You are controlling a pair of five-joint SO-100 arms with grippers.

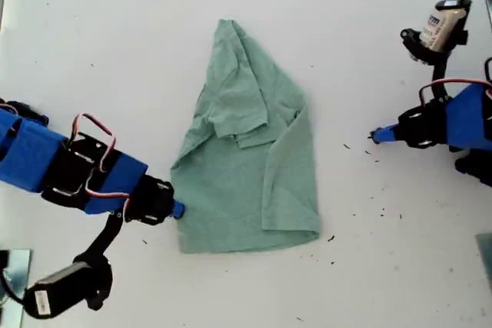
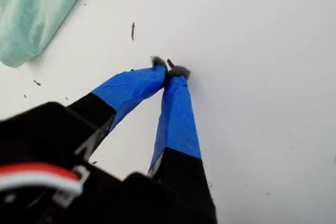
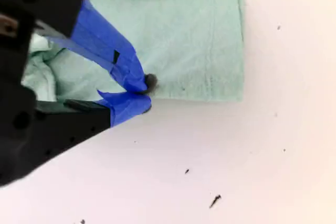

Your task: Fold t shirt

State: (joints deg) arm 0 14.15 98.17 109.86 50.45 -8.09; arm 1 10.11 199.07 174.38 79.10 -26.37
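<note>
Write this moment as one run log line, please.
t shirt partly folded on table | my first gripper shut, on bare table | my second gripper jaws at shirt edge, grip unclear

Plain white, smooth tabletop (image 1: 115, 44). Lying flat mid-surface, a pale sage-green soft fabric t shirt (image 1: 246, 159), partly folded, one sleeve turned over its front. Scattered small dark specks (image 1: 382, 209) toward the exterior view's right, near the shirt's hem.

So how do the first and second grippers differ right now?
My first gripper sits over bare table, apart from the t shirt; my second gripper is at the shirt's edge. First's tips meet, holding nothing; whether second's tips pinch cloth is unclear. Both have blue-taped fingers.
</note>
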